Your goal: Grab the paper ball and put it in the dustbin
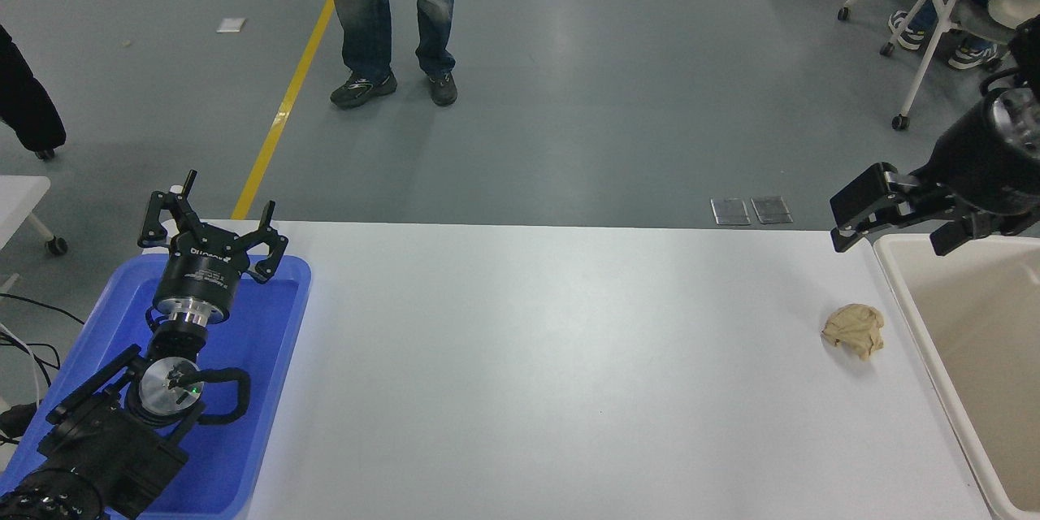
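1 paper ball [853, 330] lies just left of the dustbin [900, 292]; the right gripper [890, 221], jaws open and empty, hovers beyond it, nearer than the left gripper [210, 231].
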You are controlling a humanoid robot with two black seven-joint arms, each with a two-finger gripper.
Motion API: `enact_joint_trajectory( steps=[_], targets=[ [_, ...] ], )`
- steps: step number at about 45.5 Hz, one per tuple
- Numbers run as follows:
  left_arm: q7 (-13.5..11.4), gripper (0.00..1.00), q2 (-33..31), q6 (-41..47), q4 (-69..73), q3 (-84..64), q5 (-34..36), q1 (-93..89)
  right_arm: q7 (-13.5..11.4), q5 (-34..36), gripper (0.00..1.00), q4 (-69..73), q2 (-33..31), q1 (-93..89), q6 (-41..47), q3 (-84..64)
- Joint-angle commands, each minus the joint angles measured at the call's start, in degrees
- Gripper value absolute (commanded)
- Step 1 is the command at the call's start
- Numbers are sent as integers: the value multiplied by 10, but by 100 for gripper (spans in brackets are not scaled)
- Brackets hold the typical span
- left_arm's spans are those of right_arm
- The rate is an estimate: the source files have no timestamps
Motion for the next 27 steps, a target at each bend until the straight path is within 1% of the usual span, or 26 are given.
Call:
enact_joint_trajectory(
  steps=[1, 27],
  targets=[
    [0, 100, 0, 0, 0, 0, 0, 0, 0, 0, 100, 0, 2, -4, 0, 0],
    [0, 100, 0, 0, 0, 0, 0, 0, 0, -11, 100, -6, 0, -39, 0, 13]
  ],
)
